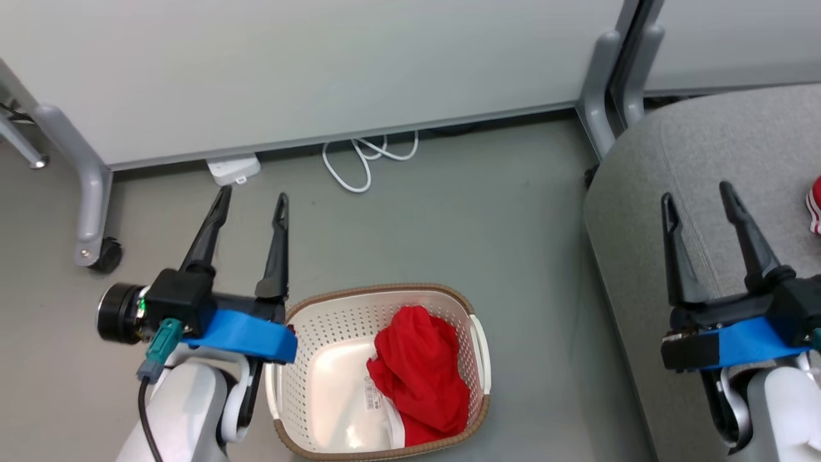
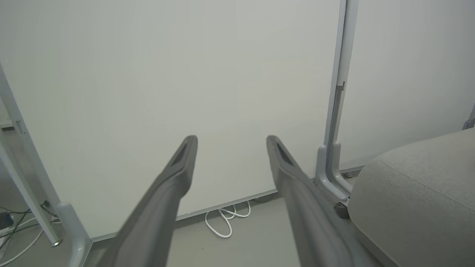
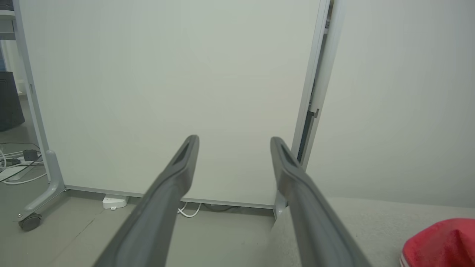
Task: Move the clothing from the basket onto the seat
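Claws: left claw (image 1: pixel 253 200) and right claw (image 1: pixel 697 192) both spread, empty | Target: crumpled bright red fabric clothing (image 1: pixel 420 375) lies in the cream perforated plastic basket (image 1: pixel 333 321) | Risk: I reckon a snagged fold could drag the light basket — smooth grey floor (image 1: pixel 481 212) gives no hold | Room: big grey upholstered seat (image 1: pixel 705 141) on my right, white partition panel (image 1: pixel 321 64) behind.

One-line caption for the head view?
Red clothing lies in the basket; left claw and right claw open, empty; grey seat at right.
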{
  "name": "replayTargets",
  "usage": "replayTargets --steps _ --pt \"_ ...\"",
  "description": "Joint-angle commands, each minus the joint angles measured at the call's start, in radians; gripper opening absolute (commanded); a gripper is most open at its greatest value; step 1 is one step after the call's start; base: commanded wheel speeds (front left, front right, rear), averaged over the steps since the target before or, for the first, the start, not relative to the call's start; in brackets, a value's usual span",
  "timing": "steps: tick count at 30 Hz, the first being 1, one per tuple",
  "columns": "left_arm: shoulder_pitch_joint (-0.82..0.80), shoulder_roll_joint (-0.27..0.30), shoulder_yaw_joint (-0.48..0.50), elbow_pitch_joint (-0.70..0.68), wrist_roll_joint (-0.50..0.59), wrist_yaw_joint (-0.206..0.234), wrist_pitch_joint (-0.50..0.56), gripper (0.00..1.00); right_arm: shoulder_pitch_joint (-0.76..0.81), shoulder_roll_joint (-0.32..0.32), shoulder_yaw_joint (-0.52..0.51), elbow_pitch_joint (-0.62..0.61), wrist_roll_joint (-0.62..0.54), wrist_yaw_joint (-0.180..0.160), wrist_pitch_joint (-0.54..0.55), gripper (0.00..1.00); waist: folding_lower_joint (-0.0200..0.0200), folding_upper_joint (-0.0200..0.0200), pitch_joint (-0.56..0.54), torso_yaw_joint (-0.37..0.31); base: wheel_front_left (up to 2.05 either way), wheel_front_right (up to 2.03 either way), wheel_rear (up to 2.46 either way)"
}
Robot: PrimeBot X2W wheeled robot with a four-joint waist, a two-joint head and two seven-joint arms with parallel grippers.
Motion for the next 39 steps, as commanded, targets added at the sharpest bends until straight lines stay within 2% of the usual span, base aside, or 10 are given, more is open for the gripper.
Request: replayTargets --steps 1,8,17,26,39 --pt "0.021 -0.008 0.021 0.0 0.011 -0.007 -0.005 1.0 0.024 0.006 -0.001 -0.001 0.002 0.0 -0.001 1.0 0.0001 -0.0001 -0.024 0.021 0.0 0.0 0.0" --pt "0.115 -0.061 0.128 0.008 0.067 -0.061 -0.005 1.0 0.111 0.044 -0.014 0.016 0.015 0.0 -0.001 1.0 0.0001 -0.0001 -0.08 0.046 0.0 0.0 0.0" --pt "0.199 -0.117 0.216 0.008 0.131 -0.123 -0.005 1.0 0.201 0.074 -0.036 0.026 0.021 0.0 -0.001 1.0 0.0001 -0.0001 -0.121 0.051 0.0 0.0 0.0" --pt "0.238 -0.152 0.267 0.019 0.168 -0.155 -0.005 1.0 0.245 0.086 -0.047 0.038 0.027 0.0 -0.001 1.0 0.0001 -0.0001 -0.137 0.047 0.0 0.0 0.0" --pt "0.244 -0.174 0.299 0.027 0.198 -0.177 -0.005 1.0 0.244 0.093 -0.041 0.045 0.034 0.0 -0.001 1.0 0.0001 -0.0001 -0.137 0.045 0.0 0.0 0.0"
